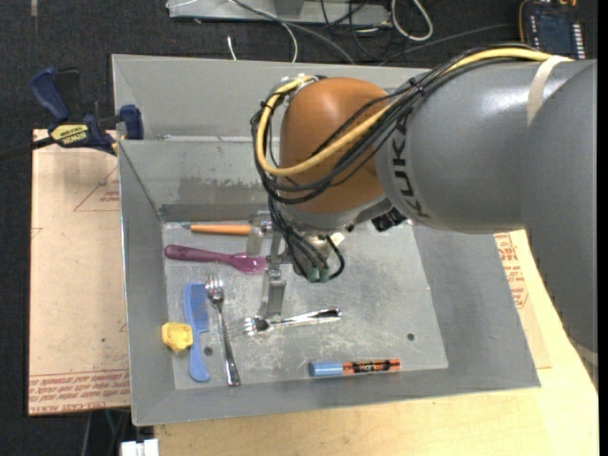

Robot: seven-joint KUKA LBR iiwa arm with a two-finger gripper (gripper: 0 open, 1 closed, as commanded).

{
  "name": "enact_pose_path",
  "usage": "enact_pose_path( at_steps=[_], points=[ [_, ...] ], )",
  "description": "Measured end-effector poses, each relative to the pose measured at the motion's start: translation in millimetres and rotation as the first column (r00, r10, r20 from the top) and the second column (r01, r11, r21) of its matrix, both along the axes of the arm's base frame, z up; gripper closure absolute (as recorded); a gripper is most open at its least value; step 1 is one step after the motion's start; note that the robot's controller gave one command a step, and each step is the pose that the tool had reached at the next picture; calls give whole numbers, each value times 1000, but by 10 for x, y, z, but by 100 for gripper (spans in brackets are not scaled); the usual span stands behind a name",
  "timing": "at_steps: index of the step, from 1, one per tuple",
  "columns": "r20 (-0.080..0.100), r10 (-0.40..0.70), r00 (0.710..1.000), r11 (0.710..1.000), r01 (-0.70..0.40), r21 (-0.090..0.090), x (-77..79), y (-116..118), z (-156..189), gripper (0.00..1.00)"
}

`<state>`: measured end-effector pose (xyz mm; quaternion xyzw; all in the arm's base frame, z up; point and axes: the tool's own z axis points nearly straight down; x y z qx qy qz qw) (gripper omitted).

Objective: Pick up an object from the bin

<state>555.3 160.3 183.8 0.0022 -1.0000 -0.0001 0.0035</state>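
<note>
The shiny metal fork (302, 318) lies flat on the floor of the grey bin (404, 288), handle pointing right. The gripper (273, 302) hangs over the fork's tined left end, very near or touching it; whether the tool is released or clenched, I cannot tell. For a good grasp, I judge it should close across the thin neck, square to the handle, since flat metal slips easily. Left of the fork lie another fork (221, 335) and a blue comb (196, 335), with a yellow lump (176, 335) beyond. Up-left are a purple spoon (214, 256) and an orange pencil (220, 227); down-right, 1 marker (353, 368). The floor looks scuffed, with bare room right of the fork
</note>
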Motion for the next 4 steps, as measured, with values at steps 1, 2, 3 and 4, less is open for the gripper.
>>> enact_pose_path(
  at_steps=[1,2,3,4],
  points=[
    [8,-5,1000,1000,5,1,19,-11,48,0],
    [2,71,997,997,-71,2,-202,-302,-1161,0],
    [21,47,999,999,-48,6,-240,-215,-274,0],
    [-6,-184,983,983,184,-2,-327,-300,-805,0]
  ],
)
